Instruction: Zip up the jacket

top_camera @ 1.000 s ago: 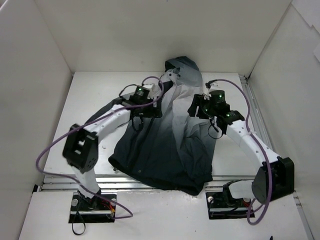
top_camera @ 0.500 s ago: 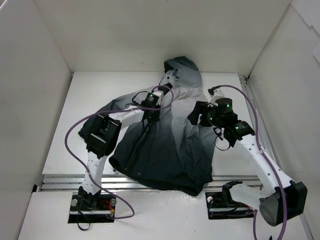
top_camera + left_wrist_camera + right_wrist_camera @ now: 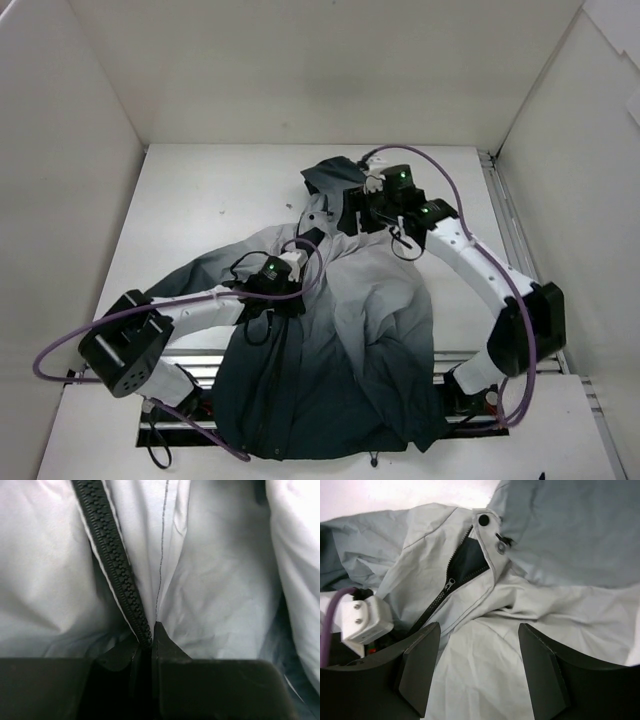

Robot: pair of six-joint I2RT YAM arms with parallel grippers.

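Note:
The jacket (image 3: 380,310) lies front-up across the table (image 3: 200,190), hood at the far end and dark hem hanging over the near edge. In the top view my left gripper (image 3: 290,298) sits on the chest at the jacket's left front. The left wrist view shows the left gripper (image 3: 149,641) shut on the fabric edge where the black zipper teeth (image 3: 112,565) end. My right gripper (image 3: 352,214) hovers open over the collar. Under the right gripper (image 3: 480,672) the pale fabric lies untouched, and the zipper slider (image 3: 449,585) sits just below the open collar with its snaps (image 3: 483,520).
White walls enclose the table on three sides. An aluminium rail (image 3: 503,215) runs along the right edge. Purple cables (image 3: 60,345) loop off both arms. The left arm's white connector (image 3: 364,621) lies close to the right gripper's left finger (image 3: 420,667).
The left gripper has shut on the zipper edge and drawn back toward the near edge, dragging the jacket with it. The right arm has swung in to the collar.

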